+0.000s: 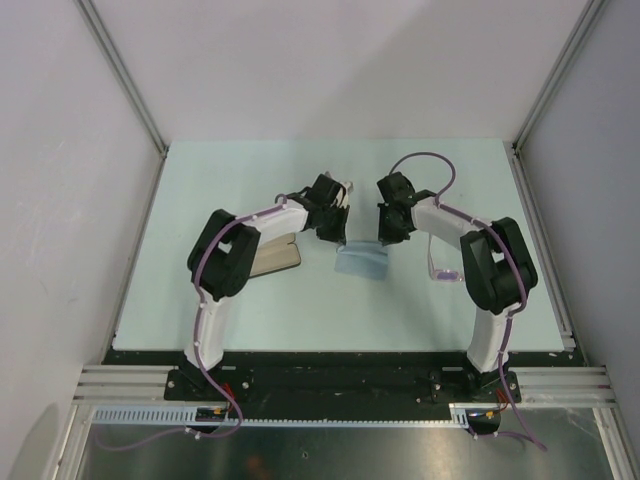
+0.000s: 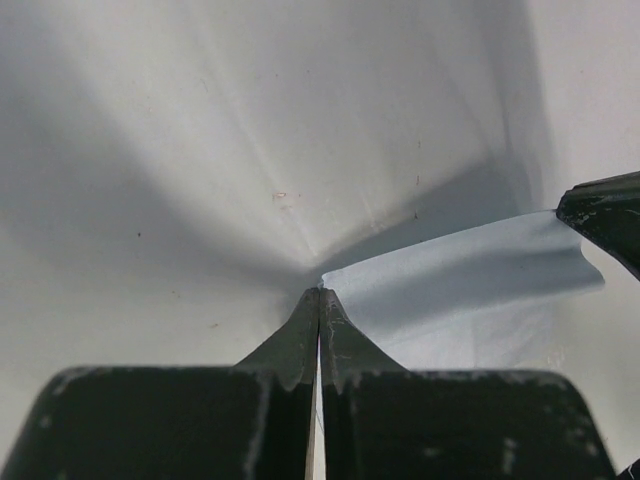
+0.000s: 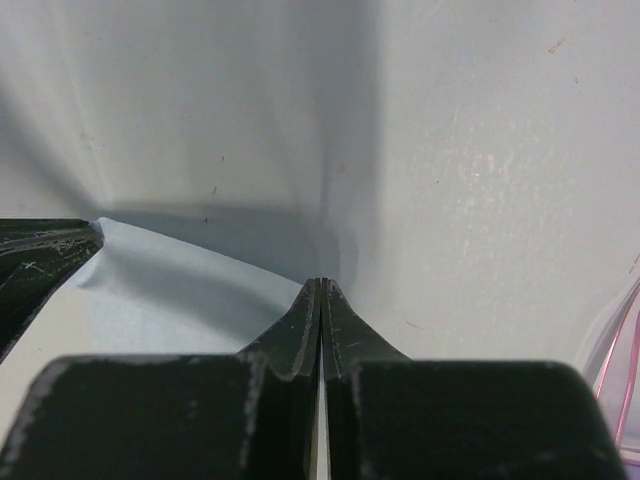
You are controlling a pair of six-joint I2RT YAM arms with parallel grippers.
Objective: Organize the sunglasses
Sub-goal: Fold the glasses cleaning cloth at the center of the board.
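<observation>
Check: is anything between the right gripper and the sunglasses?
Nothing lies on the table between them. But the right gripper is shut on a corner of the blue cloth, and the sunglasses lie partly hidden under the right arm.

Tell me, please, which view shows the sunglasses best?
Top external: the sunglasses lie beside the right arm, frame outline visible. The right wrist view catches only a pink sliver at its edge; the left wrist view shows none.
</observation>
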